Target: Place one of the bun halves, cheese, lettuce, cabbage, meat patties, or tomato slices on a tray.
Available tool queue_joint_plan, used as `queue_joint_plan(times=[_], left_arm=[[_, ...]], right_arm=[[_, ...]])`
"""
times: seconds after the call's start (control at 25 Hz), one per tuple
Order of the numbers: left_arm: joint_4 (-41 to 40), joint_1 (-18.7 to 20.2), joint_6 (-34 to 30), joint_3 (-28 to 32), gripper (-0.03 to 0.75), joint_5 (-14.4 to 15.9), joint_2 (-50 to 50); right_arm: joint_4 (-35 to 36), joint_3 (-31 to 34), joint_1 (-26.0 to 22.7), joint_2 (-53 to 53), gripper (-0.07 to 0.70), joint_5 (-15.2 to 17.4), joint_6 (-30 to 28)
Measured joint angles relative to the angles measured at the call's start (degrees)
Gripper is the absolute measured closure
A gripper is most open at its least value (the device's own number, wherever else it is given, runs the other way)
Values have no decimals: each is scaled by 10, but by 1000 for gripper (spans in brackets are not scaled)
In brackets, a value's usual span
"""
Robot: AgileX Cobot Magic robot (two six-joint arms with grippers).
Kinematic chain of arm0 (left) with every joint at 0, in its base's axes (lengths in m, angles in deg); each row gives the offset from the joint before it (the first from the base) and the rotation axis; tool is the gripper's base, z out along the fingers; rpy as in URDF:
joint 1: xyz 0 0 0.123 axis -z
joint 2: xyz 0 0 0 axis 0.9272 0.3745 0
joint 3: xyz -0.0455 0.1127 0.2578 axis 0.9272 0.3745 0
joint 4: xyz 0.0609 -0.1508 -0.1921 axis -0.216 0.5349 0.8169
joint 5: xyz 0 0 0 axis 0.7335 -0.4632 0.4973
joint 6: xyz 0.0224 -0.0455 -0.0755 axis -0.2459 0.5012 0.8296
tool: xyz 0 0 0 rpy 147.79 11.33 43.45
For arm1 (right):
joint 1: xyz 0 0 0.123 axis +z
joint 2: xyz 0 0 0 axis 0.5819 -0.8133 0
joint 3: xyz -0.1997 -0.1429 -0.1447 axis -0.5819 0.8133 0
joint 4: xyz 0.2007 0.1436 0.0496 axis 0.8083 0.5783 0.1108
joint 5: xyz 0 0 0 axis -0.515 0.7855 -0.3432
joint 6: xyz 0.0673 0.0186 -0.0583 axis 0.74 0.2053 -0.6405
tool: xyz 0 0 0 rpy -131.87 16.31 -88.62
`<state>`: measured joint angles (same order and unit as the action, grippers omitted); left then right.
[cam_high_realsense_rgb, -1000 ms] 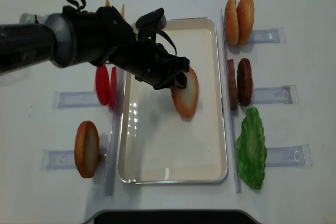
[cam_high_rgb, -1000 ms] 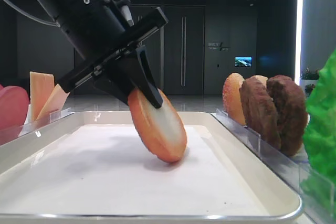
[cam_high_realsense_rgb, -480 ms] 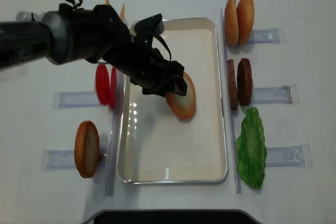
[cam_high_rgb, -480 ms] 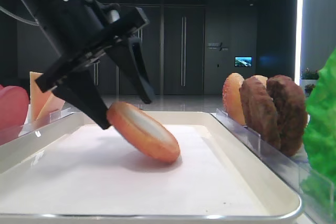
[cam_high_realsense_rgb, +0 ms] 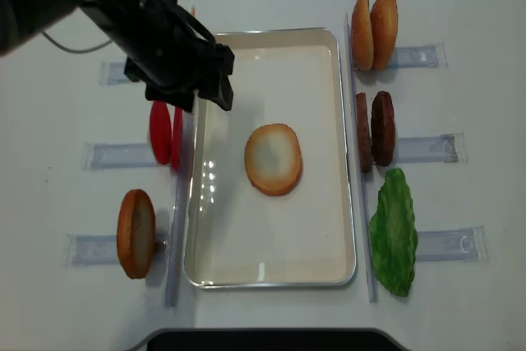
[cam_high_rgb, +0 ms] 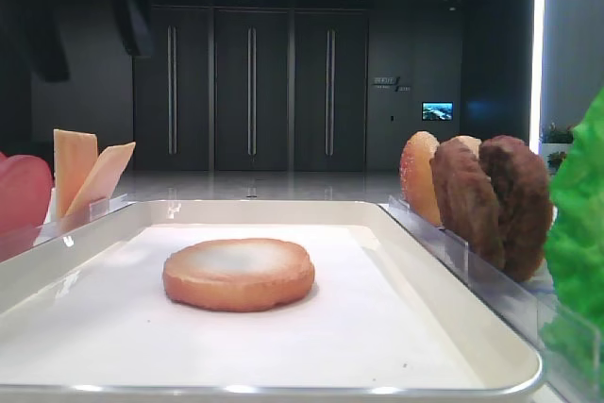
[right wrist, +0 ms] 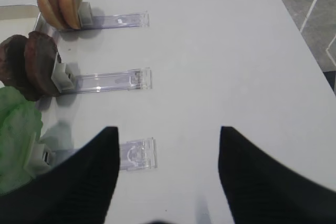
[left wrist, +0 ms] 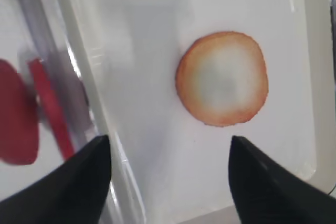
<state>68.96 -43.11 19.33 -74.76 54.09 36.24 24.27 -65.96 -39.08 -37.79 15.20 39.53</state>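
Observation:
A bun half (cam_high_realsense_rgb: pixel 273 159) lies flat on the white tray (cam_high_realsense_rgb: pixel 267 282) with its pale cut face up, near the tray's middle (cam_high_rgb: pixel 238 274). My left gripper (cam_high_realsense_rgb: pixel 203 98) hangs open above the tray's left rim, apart from the bun and holding nothing. In the left wrist view the gripper (left wrist: pixel 167 145) shows empty, with the bun half (left wrist: pixel 222 78) beyond it on the liner (left wrist: pixel 157 51). My right gripper (right wrist: pixel 168 132) stands open over bare table, right of the racks, with nothing between its fingers.
Left of the tray stand tomato slices (cam_high_realsense_rgb: pixel 162 131), cheese (cam_high_rgb: pixel 80 169) and another bun half (cam_high_realsense_rgb: pixel 136 233). On the right are two bun halves (cam_high_realsense_rgb: pixel 374 32), meat patties (cam_high_realsense_rgb: pixel 374 129) and lettuce (cam_high_realsense_rgb: pixel 393 232) in clear holders (right wrist: pixel 110 80).
My left gripper opened and let go of the bun half, which dropped from tilted to flat on the tray. The gripper rose and drew back toward the left rim.

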Motion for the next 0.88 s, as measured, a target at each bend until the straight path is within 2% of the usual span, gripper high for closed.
queue_joint_plan(times=[0.12,0.28,0.4,0.52,0.64,0.8,0.88], left_arm=[[-54,0,28,-34,212,69,0],[-94,-23,28,-41,225,114,0],[-134,-85,6,-41,226,125,0],[-147,-178,-33,-41,228,126,0],[-156,-250,-65,-41,229,128,-2],[-163,-309,-86,-36,230,128,-37],[-165,-323,-82,-4,230,128,-81]], right_arm=[[0,0,0,0,230,0,0],[0,0,0,0,230,0,0],[0,0,0,0,230,0,0],[0,0,0,0,230,0,0],[0,0,0,0,230,0,0],[0,0,0,0,230,0,0],[0,0,0,0,230,0,0]])
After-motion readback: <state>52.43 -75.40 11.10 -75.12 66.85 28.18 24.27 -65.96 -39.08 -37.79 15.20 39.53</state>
